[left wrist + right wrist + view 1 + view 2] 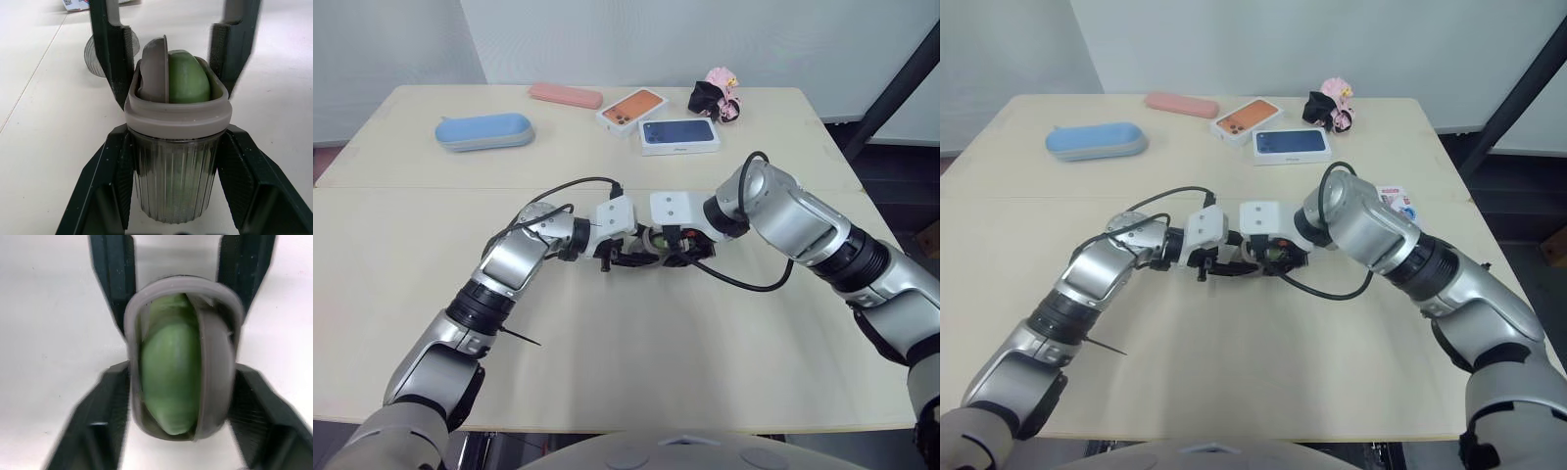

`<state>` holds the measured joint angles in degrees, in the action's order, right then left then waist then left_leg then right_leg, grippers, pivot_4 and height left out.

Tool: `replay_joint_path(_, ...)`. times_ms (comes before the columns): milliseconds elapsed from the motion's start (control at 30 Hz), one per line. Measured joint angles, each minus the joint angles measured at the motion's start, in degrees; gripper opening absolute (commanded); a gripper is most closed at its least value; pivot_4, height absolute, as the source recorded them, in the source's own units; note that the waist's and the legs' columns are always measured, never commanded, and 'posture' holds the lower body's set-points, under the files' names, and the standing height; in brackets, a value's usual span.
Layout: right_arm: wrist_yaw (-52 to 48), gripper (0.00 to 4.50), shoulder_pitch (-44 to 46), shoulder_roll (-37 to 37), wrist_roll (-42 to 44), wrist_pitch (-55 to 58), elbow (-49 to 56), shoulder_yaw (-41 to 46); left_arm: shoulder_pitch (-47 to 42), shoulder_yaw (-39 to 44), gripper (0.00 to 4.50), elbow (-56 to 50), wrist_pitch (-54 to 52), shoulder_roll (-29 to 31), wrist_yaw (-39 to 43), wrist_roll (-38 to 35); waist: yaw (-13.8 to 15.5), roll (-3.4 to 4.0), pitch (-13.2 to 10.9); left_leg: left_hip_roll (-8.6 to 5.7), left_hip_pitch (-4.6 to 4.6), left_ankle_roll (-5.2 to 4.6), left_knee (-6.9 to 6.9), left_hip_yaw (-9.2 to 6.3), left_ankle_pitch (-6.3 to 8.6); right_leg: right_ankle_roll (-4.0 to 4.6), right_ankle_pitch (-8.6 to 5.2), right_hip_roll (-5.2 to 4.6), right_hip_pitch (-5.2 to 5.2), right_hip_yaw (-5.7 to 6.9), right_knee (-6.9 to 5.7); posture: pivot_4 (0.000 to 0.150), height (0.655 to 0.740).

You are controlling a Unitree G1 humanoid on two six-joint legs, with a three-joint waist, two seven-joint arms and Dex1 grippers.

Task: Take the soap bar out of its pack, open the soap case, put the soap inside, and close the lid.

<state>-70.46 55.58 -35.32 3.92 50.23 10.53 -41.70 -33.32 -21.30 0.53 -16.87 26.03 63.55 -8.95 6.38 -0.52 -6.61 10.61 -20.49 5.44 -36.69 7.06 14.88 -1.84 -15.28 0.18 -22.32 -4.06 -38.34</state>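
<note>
A ribbed clear-grey soap case [176, 181] with a grey rim stands upright at the table's middle [649, 247]. My left gripper [175, 161] is shut on its body from both sides. The green soap bar [188, 78] sits upright inside the case next to a grey insert [154, 68]. From the opposite side my right gripper [181, 396] stands open, its fingers [112, 49] flanking the case's rim [146, 298]. The green soap [168, 367] shows through the open mouth. A ribbed clear lid [93, 56] lies on the table just behind.
The soap pack [1394, 199] lies at the table's right edge. At the back are a blue oval case [484, 130], a pink case [566, 94], an orange box [631, 108], a blue box [679, 135] and a pink-and-black toy [717, 96].
</note>
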Motion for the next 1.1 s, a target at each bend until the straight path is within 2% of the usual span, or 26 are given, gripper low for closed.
replay_joint_path(33,0.01,4.39,-0.41,0.14,0.38,-0.04,-0.09,0.62,0.41,0.34,1.90,0.02,0.47,0.06,-0.03,-0.19,-0.01,0.00,0.00,0.00,-0.01,0.00,0.00,0.00,0.00,0.00,0.00,0.00,0.00,0.01,0.00,0.150,0.7400)
replay_joint_path(67,0.08,4.45,-1.11,0.37,0.95,-0.32,-0.26,1.84,1.20,1.07,1.90,0.01,1.25,0.13,-0.02,-0.42,-0.01,0.00,0.00,0.00,0.00,0.00,0.00,0.00,0.00,0.00,0.00,0.00,0.00,0.00,0.00,0.150,0.7400)
replay_joint_path(267,-0.47,4.45,-7.94,0.99,7.61,-4.69,-4.51,12.98,7.29,6.56,1.90,0.02,6.16,2.22,1.19,-3.71,0.25,0.00,0.00,0.01,-0.04,-0.01,-0.03,0.00,0.00,0.00,0.00,-0.03,-0.01,0.03,0.01,0.150,0.7400)
replay_joint_path(367,-2.22,4.45,-13.48,0.51,10.47,-11.41,-6.73,18.36,10.86,9.01,1.90,-0.80,7.82,2.62,2.11,-6.21,0.61,0.00,0.00,0.00,-0.05,-0.02,-0.04,0.00,0.01,0.00,0.00,-0.05,-0.02,0.07,0.03,0.150,0.7400)
replay_joint_path(567,-4.41,4.45,-24.67,1.70,16.39,-21.85,-8.24,26.87,17.12,11.97,1.90,-2.18,11.22,0.02,1.86,-10.35,0.88,-0.01,0.00,0.00,-0.13,-0.02,-0.05,0.00,0.02,0.00,0.00,-0.08,-0.02,0.06,0.08,0.150,0.7400)
replay_joint_path(733,-5.01,4.45,-26.73,2.12,17.75,-26.48,-9.06,28.85,18.24,12.26,1.90,-2.65,12.07,-0.97,1.24,-11.33,0.28,-0.03,0.02,0.00,-0.09,-0.05,-0.03,0.00,-0.01,0.00,0.00,-0.09,-0.02,0.07,0.08,0.150,0.7400)
replay_joint_path(900,-5.57,4.45,-33.88,4.09,17.37,-35.62,-11.74,29.27,20.68,11.74,1.90,-0.91,17.41,-2.85,0.71,-10.40,0.15,-0.07,0.09,0.00,-0.20,-0.09,-0.02,-0.01,0.01,0.00,0.00,-0.11,0.00,0.13,0.24,0.150,0.7400)
replay_joint_path(1100,-5.64,4.45,-33.96,4.10,16.55,-40.23,-12.39,29.45,19.85,10.94,1.90,1.27,22.96,-3.26,1.75,-8.38,-0.51,-0.07,0.09,0.00,-0.14,-0.10,-0.03,-0.01,0.00,0.00,0.00,-0.12,-0.01,0.11,0.15,0.150,0.7400)
